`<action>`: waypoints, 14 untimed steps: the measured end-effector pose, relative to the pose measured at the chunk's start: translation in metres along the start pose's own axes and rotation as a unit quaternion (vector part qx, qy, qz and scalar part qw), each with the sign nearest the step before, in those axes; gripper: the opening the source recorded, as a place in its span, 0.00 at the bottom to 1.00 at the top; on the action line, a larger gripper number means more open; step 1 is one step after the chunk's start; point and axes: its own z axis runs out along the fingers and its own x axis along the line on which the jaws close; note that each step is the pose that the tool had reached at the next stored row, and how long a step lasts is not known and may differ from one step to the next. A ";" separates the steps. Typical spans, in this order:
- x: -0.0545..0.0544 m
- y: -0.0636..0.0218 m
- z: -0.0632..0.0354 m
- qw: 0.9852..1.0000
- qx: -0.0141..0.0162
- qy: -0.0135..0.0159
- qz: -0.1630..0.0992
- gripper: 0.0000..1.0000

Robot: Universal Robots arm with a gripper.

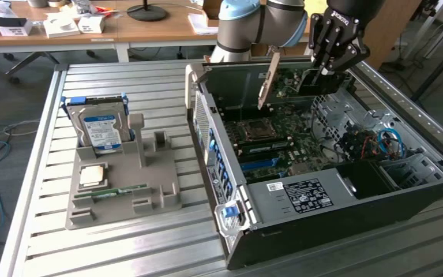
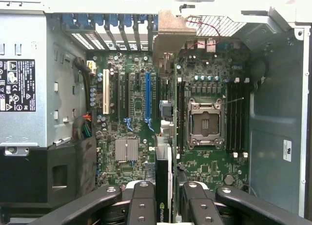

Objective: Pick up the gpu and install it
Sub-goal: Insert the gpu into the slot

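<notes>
**Claw and card above the open case.** The claw (image 1: 325, 72) sits in the upper right of the exterior view, over the far end of the case (image 1: 360, 228). Its fingers (image 2: 141, 200) are partly closed and pinch the gpu (image 2: 164, 166) by its two flat faces, so the card hangs on edge between them.

In the exterior view the gpu (image 1: 318, 86) shows as a dark block directly below the fingertips. A thin tan bracket (image 1: 266, 81) stands at its other end, tilted, toward the frame's upper centre. The card's long axis therefore runs from the claw toward the case's rear wall (image 1: 210, 138), and the card is level with the case rim rather than down on the board.

In the wrist view the card is seen edge-on, running straight away from the claw to the bracket (image 2: 170, 39). It lies parallel to the row of expansion slots on the motherboard (image 2: 209, 161). The blue slot (image 2: 147, 100) lies just beside the card's line, and the empty CPU socket (image 2: 204, 122) lies on the card's other side.

Judged from both views, the card is held over the slot area and is not seated. Whether its edge is exactly over a slot cannot be told.

The hard drive (image 1: 102, 130) stands in its grey holder (image 1: 129, 190) at the exterior view's left, well apart from the claw.
</notes>
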 end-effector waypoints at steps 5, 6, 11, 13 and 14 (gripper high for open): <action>0.000 -0.0002 0.0040 1.000 0.000 0.000 0.000 0.26; 0.000 -0.0002 0.0052 1.000 0.000 0.000 0.000 0.26; 0.000 -0.0004 0.0106 1.000 0.000 0.000 0.000 0.26; 0.000 -0.0004 0.0106 1.000 0.000 0.000 0.000 0.26; 0.000 -0.0004 0.0106 1.000 0.000 0.000 0.000 0.26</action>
